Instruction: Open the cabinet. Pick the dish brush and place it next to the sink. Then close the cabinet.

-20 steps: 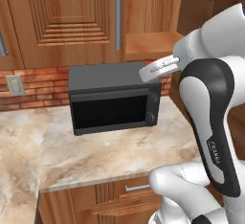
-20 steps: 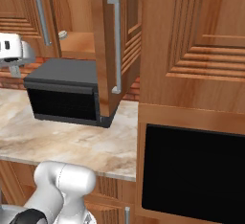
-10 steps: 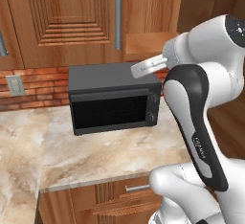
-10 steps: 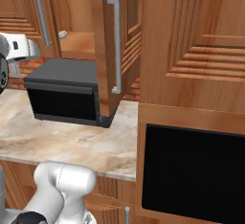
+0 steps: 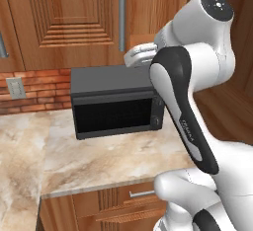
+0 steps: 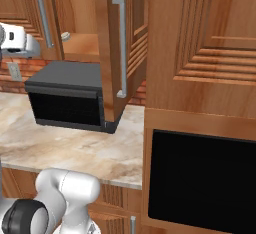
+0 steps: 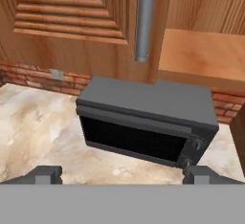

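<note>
The cabinet (image 6: 125, 53) hangs on the wall above the marble table (image 5: 99, 156). Its right door stands swung out toward the room, edge-on in the right base view, with its long silver bar handle (image 6: 120, 48) facing forward; its left door (image 5: 64, 22) is closed, and that door's bar handle (image 5: 121, 18) runs down beside the open bay. Inside the open half a wooden shelf (image 7: 206, 53) shows, its floor level with the top of the microwave.

The black microwave (image 5: 116, 101) sits on the table against the red brick back wall (image 5: 34, 89), directly under the cabinet, its dark door facing the room and its knobs at the right end. A pale wall outlet (image 5: 16, 88) is set in the brick to its left.

The white arm (image 5: 192, 87) rises from the table's near edge and bends over the microwave. Its end effector (image 7: 122, 174) is released, the two dark finger tips (image 7: 45, 174) spread wide with nothing between them, hovering in front of the microwave and aimed at it.

The dish brush (image 6: 65, 36) lies on the cabinet shelf, near the shelf's left side by the closed door, a small pale rounded item well apart from the end effector.
</note>
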